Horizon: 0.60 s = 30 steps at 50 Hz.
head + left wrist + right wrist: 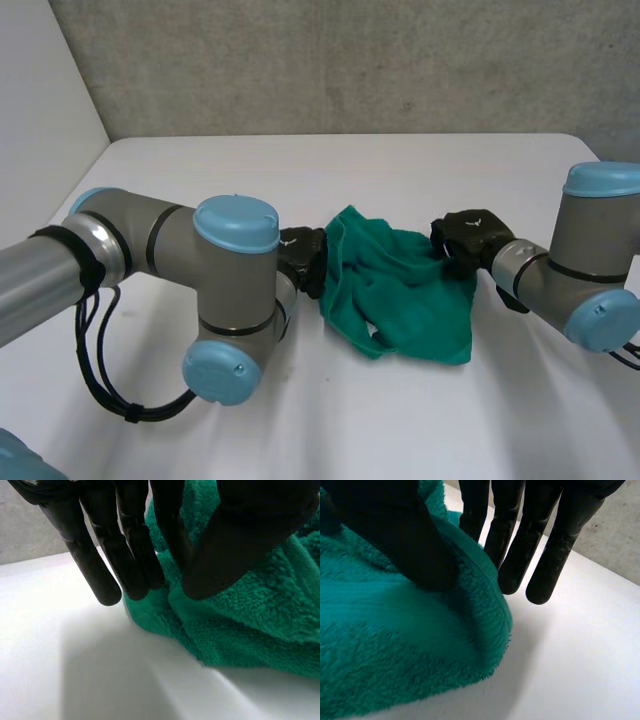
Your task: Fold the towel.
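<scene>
The white table point(400, 170) carries everything, and the 2 arms reach in over it from either side, the left arm point(170, 250) bent low across the near left and the right arm point(590, 260) coming in from the right. Between them, about mid-table, lies the green towel point(400, 295), rumpled and bunched rather than flat, so no clean fold is made yet. The left hand point(303, 262) is at the towel's left edge. Its wrist view shows straight fingers point(105, 565) on one side of the terry edge and the thumb pressed onto the cloth point(260, 620) on the other, a pinch on the towel. The right hand point(468, 240) sits at the far right edge and pinches the towel likewise, its thumb point(400, 545) bearing down on a raised fold point(395, 645). Holding opposite edges probably lets the pair pull the cloth open and square it first.
</scene>
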Each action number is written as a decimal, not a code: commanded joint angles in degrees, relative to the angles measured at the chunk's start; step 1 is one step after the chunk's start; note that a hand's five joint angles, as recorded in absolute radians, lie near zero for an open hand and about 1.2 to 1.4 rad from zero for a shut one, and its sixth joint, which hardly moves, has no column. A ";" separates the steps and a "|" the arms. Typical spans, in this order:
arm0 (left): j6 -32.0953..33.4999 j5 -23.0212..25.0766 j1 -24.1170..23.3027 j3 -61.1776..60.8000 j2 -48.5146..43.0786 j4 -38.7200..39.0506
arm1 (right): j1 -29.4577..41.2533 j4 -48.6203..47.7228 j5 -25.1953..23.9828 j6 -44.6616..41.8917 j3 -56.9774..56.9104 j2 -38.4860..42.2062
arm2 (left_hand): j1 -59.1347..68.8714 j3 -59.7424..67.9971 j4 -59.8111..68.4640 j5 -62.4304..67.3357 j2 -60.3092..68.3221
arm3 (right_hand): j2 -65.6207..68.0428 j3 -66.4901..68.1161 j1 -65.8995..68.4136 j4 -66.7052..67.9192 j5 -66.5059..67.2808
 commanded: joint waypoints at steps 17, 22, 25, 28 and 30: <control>0.60 7.87 16.78 -9.05 30.97 7.36 | -1.04 0.35 -2.08 7.23 -1.53 -32.96 | 15.94 18.53 18.00 18.45 18.25 | 16.14 16.42 26.39 16.15 17.30; -0.10 12.81 15.73 -14.60 30.88 7.62 | -0.34 1.94 -3.84 5.55 -1.71 -33.50 | -42.84 -40.25 -40.78 -40.33 -40.53 | 16.14 16.42 26.39 16.15 17.30; -0.28 13.87 14.15 -15.22 29.57 7.80 | 0.28 2.64 -8.66 2.39 -1.18 -35.60 | -44.42 -41.83 -42.36 -41.91 -42.11 | 16.14 16.42 26.39 16.15 17.30; -1.77 13.87 11.87 -13.82 25.44 7.71 | 0.98 3.87 -11.66 -0.60 -0.04 -38.59 | -50.12 -47.53 -48.06 -47.61 -47.81 | 16.14 16.42 26.39 16.15 17.30; -5.45 13.78 10.46 -12.68 22.89 7.19 | 1.16 4.31 -12.45 -1.83 0.92 -40.26 | -50.14 -47.55 -48.08 -47.63 -47.83 | 16.14 16.42 26.39 16.15 17.30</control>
